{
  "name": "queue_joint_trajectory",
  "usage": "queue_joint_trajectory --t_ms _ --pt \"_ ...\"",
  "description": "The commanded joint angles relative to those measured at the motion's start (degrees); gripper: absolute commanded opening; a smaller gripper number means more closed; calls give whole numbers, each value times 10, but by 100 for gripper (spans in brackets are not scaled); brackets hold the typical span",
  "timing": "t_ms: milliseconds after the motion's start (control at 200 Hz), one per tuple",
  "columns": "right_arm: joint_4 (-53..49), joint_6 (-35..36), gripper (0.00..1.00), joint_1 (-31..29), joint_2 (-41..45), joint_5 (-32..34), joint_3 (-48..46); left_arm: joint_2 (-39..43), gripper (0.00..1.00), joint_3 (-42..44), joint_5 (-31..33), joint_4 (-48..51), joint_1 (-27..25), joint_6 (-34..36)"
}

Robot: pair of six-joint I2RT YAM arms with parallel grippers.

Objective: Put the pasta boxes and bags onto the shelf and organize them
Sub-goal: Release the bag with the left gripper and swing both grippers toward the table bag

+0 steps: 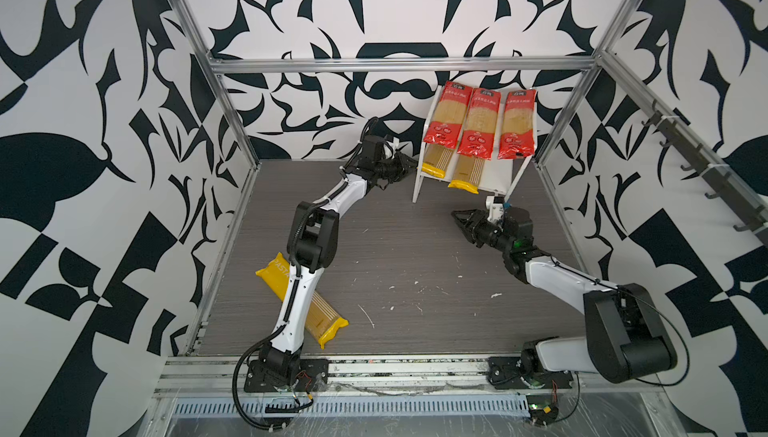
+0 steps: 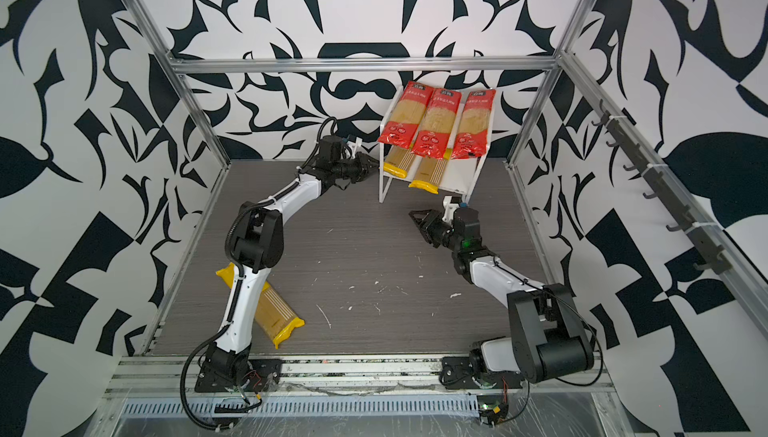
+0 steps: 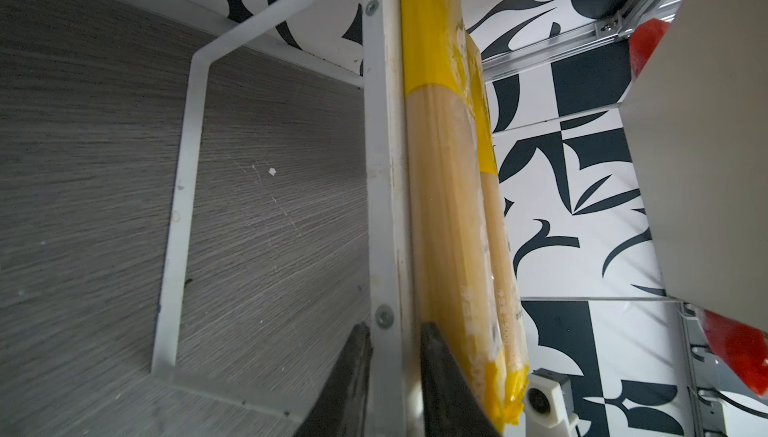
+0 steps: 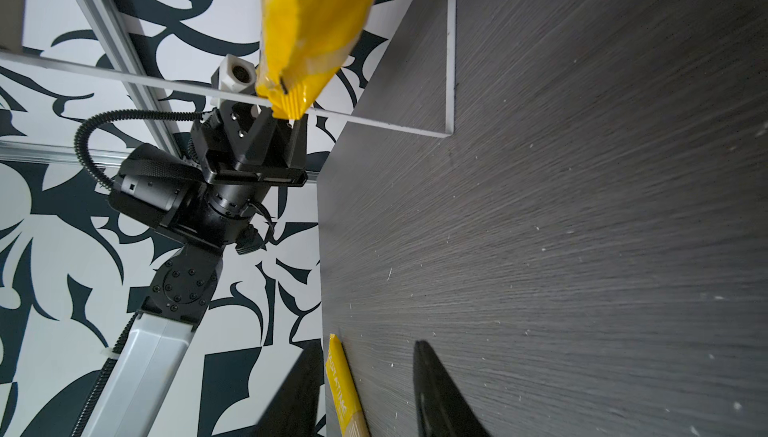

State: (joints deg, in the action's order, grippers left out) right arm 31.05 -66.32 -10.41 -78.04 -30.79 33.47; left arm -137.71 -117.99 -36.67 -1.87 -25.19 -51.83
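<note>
Showing the bimanual cell near the end of shelving, as seen in both top views. Items run from largest to smallest.

**Table** (image 1: 415, 256): grey wood-grain surface carrying everything below.

**Shelf** (image 1: 496, 174): white two-tier rack at 1 o'clock on the table.
- Upper tier: three red-ended packets (image 1: 478, 123) lie side by side and fill it.
- Lower tier: two yellow-ended packets (image 1: 436, 160) fill the 9 o'clock and middle places. The middle one overhangs the front edge, and the place at 3 o'clock is bare.

**Loose yellow-ended packet** (image 1: 323, 313): lies flat at 8 o'clock on the table, partly beneath the left arm's upper arm and well apart from the shelf.

**Left gripper** (image 1: 406, 164): at 12 o'clock, against the shelf's 9 o'clock side. In the left wrist view its fingers (image 3: 432, 356) are closed on the white edge of the lower tier, beside the packets.

**Right gripper** (image 1: 459, 216): at 2 o'clock, just in front of the shelf. Its fingers (image 4: 428, 376) stand apart with nothing between them.

**Step in hand (a judgement):** five packets are placed. The left arm appears to be steadying the rack while the right stands free of the overhanging packet.

**Next move (a judgement):** it calls for fetching the loose packet. The left gripper would let go of the shelf, and that arm would lift clear of the packet. The packet would then be gripped near mid-length and slid lengthwise into the bare lower place.
</note>
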Motion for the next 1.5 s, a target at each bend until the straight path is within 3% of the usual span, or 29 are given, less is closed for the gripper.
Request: queue_joint_trajectory --t_ms 0,170,430,680,855,1085,1360,1500 --pt "14 14 40 -13 6 6 14 38 25 14 -13 36 -17 41" --pt "-55 63 40 -69 10 40 39 85 30 65 9 74 1 72" --pt "-132 139 35 -222 -26 114 91 252 38 251 89 145 39 121" --pt "-188 197 35 -393 -178 120 210 496 42 532 189 185 120 124" --pt "-279 255 39 -480 -300 86 346 652 47 650 238 258 202 145" --pt "-324 276 44 -532 -413 46 465 770 51 696 246 326 276 181" --pt "-363 292 47 -548 -487 20 535 784 52 693 232 337 282 190" --pt "-342 284 31 -552 -500 3 540 788 52 685 227 340 285 192"
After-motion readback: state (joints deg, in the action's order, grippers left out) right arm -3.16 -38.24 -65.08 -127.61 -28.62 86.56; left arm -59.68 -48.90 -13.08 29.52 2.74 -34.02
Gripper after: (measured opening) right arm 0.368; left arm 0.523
